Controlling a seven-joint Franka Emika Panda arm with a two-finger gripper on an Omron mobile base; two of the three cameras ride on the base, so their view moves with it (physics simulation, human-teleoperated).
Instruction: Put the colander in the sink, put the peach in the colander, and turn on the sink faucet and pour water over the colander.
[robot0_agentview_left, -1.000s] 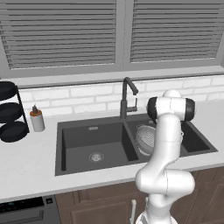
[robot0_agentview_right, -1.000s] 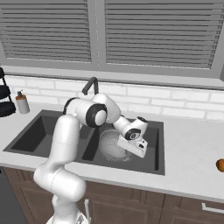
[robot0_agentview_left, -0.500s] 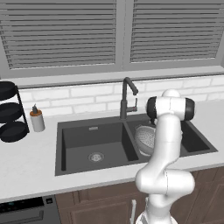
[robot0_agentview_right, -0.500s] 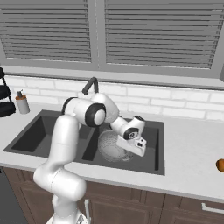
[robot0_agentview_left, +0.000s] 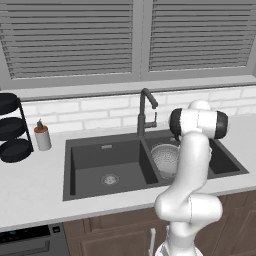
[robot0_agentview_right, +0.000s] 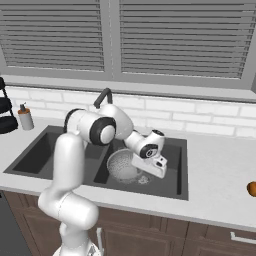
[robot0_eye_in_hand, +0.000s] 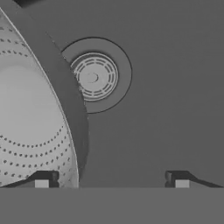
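The silver perforated colander (robot0_agentview_left: 167, 157) (robot0_agentview_right: 122, 165) sits upright in the right basin of the dark double sink (robot0_agentview_left: 90, 155) (robot0_agentview_right: 40, 150). My gripper (robot0_agentview_right: 151, 177) hangs low in that basin at the colander's right side. In the hand view my gripper (robot0_eye_in_hand: 110, 180) is open, one fingertip over the colander (robot0_eye_in_hand: 30, 113) rim, the other over bare sink floor (robot0_eye_in_hand: 170, 96). Nothing is held. The basin drain (robot0_eye_in_hand: 92, 76) lies just beyond the rim. The peach (robot0_agentview_right: 251, 189) rests on the counter far right. The sink faucet (robot0_agentview_left: 144, 111) (robot0_agentview_right: 102, 96) stands behind the divider; no water runs.
A grey soap bottle with an orange cap (robot0_agentview_left: 42, 137) (robot0_agentview_right: 25, 117) and black stacked racks (robot0_agentview_left: 12, 127) (robot0_agentview_right: 4, 112) stand on the counter to the left. The left basin holds only its drain (robot0_agentview_left: 109, 179). A brick backsplash and shuttered windows close the back.
The jaws have gone from shut on the colander's rim to wide open, letting it go. The colander stays in the right basin and the arm has barely moved.
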